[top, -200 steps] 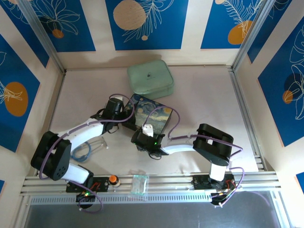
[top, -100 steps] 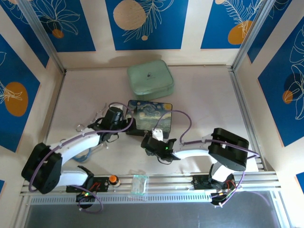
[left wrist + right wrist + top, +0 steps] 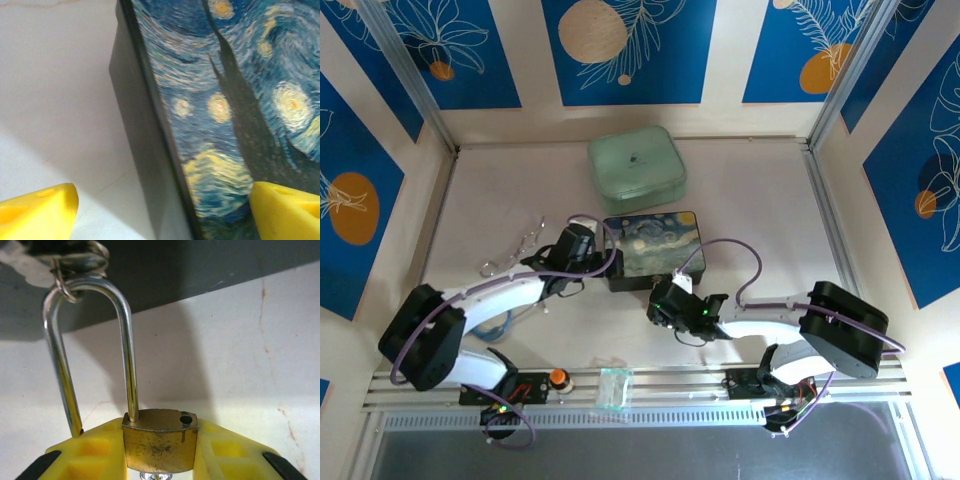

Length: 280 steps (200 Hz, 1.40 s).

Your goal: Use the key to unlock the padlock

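Right claw (image 3: 160,455): you have it clenched on the padlock's (image 3: 159,437) brass body, a yellow finger on each side.
Left claw (image 3: 162,210): released, with one finger over the worktop (image 3: 55,100) and the other over the starry box (image 3: 240,100) lid.
Padlock: just beside the box's dark side wall.
Shackle (image 3: 125,340): hooked through a wire ring (image 3: 82,265) at the box. One leg sits in the body and the other hangs free, its hole empty.
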Motion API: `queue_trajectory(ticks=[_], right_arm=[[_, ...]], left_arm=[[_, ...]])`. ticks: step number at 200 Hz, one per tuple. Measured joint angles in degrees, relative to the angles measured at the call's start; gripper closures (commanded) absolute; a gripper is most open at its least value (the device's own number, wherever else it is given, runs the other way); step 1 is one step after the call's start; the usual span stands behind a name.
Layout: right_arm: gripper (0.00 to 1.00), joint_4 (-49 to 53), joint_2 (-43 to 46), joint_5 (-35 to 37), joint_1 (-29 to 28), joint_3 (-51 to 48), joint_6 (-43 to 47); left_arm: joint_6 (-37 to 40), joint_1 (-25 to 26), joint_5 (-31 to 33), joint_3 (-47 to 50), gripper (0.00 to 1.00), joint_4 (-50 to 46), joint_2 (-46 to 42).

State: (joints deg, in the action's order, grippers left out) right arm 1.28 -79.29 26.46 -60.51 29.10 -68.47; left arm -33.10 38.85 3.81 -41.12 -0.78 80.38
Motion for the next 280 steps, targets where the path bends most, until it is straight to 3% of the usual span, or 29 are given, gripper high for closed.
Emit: queue_trajectory(ticks=[14,44,122,140,163,197,225,280], right_arm=[[0.73,0.02,0.00,-0.15,0.26,0.02,-0.76],[0.74,-1.79,0.44,-2.64,2.21,-1.11,-2.64],[0.73,-2.97,2.84,-6.36,7.23,-2.99,-5.05],[0.74,-2.78,3.82,-5.92,9.68,-3.76,-4.98],[0.74,-2.78,4.35,-5.70,10.88,-4.15,-4.39],[0.74,-2.75,4.33,-5.77,11.15,-4.15,-3.10],[0.74,-2.99,4.07,-6.19,11.47,-4.15,-2.67],[0.74,-3.06,4.00,-6.60,11.65,-4.15,-2.25]], left_arm=[[0.11,1.46,1.25,-0.09,0.27,2.21,1.22],[-1.09,3.74,4.96,-0.11,0.32,2.99,1.46],[-5.49,8.76,6.73,-0.11,0.35,1.36,0.15],[-5.68,9.46,6.21,-0.11,0.32,0.15,-1.27],[-5.92,9.62,6.14,-1.55,0.16,-0.17,-1.53],[-4.44,10.27,9.77,-6.71,0.15,-0.07,2.95],[3.98,12.94,13.57,-8.98,0.18,0.39,6.67],[33.73,15.19,12.79,-10.75,0.11,3.04,9.44]])
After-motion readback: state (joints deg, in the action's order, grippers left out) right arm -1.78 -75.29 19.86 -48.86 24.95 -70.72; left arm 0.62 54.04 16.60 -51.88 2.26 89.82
